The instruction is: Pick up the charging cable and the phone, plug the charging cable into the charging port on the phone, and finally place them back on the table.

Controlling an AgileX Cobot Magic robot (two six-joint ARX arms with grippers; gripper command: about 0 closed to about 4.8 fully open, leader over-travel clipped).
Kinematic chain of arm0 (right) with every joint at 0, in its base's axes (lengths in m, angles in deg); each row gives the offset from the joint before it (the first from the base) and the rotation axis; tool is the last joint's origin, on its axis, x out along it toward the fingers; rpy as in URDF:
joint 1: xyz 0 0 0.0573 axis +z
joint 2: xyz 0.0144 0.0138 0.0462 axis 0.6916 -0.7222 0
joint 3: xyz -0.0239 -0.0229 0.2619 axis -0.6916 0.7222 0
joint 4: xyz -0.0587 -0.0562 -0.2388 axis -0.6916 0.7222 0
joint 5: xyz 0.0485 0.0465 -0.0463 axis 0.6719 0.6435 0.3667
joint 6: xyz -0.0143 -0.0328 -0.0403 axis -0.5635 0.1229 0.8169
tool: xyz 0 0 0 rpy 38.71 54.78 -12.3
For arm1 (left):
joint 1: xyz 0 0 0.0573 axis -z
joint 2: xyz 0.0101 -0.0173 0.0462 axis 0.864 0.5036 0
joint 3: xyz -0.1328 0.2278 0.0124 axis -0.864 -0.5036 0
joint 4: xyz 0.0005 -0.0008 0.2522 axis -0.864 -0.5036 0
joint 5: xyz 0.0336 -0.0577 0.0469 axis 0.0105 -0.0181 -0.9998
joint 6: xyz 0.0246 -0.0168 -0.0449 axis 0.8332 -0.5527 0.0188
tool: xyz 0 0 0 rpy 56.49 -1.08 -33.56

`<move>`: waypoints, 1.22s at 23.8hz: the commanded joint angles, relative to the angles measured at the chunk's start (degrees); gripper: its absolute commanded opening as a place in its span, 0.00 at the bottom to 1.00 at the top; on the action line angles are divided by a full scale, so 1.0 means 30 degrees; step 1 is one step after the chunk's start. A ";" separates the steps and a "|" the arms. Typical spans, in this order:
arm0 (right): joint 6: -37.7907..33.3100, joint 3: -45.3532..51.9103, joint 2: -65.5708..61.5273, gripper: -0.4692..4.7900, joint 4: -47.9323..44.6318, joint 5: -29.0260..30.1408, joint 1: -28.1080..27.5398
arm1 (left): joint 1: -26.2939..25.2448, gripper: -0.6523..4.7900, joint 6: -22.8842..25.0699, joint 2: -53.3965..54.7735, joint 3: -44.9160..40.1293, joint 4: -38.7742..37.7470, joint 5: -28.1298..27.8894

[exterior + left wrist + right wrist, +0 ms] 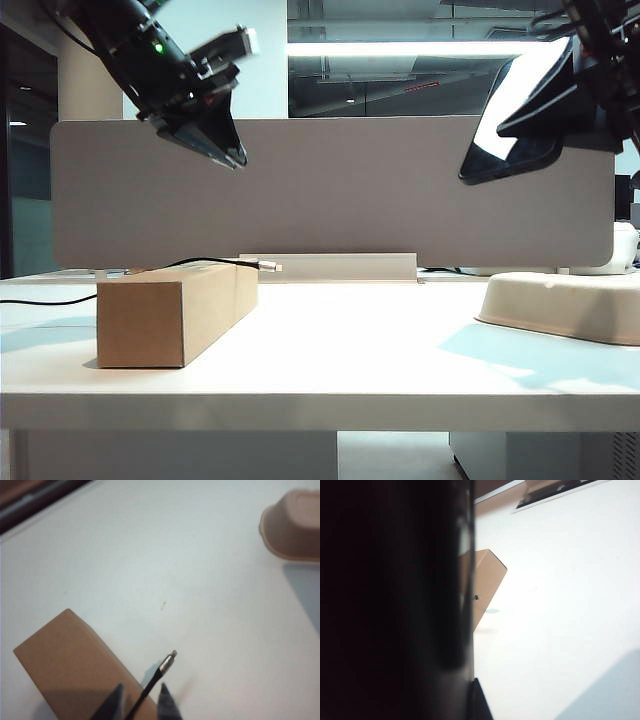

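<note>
On top of the cardboard box (175, 308) at the left of the worktop (330, 350), the charging cable (215, 262) lies draped, its black cord trailing off the box's left side across the white surface and its silver-white plug tip jutting past the box's right side. From the left wrist view the same plug (168, 661) shows just ahead of the two dark fingertips (167, 702), with the cord running between them over the box corner (75, 670).

High above that box hangs the left claw (228, 152), tilted downward in front of the grey divider panel (330, 190); its fingers stand partly apart and hold nothing, well clear of the cable.

At the upper right, the phone (510, 150) is held in the air, tilted, its glossy face catching bright light. The right claw (585, 110) is clamped on it. In the right wrist view the phone (395, 600) fills the near half as a dark slab, with the box and the worktop beyond its edge. The charging port cannot be made out.

Below the phone, a beige shallow tray (565, 305) sits upside down at the right of the worktop.
</note>
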 commanded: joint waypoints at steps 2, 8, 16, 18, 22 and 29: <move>0.0736 -0.0109 0.0335 0.08 0.0321 0.0087 0.0000 | 0.0335 0.28 0.1756 0.1472 0.1661 -0.0153 -0.0750; 0.1217 -0.0109 0.0335 0.08 0.1392 -0.0211 0.0000 | 0.1792 0.29 0.5872 0.3614 0.3293 -0.0342 -0.2885; 0.1224 -0.0109 0.0335 0.08 0.1756 -0.0204 0.0000 | 0.2295 0.61 0.8969 0.4619 0.3257 -0.1501 -0.4452; 0.1224 -0.0109 0.0328 0.08 0.1749 -0.0204 0.0000 | 0.2295 0.62 0.9158 0.4648 0.3257 -0.1814 -0.4634; 0.1224 -0.0117 0.0328 0.08 0.1734 -0.0211 0.0000 | 0.2295 0.62 0.9216 0.4707 0.3257 -0.2448 -0.4626; 0.1217 -0.0109 0.0328 0.08 0.1756 -0.0197 0.0000 | 0.2317 0.61 0.9719 0.5282 0.3249 -0.2900 -0.5858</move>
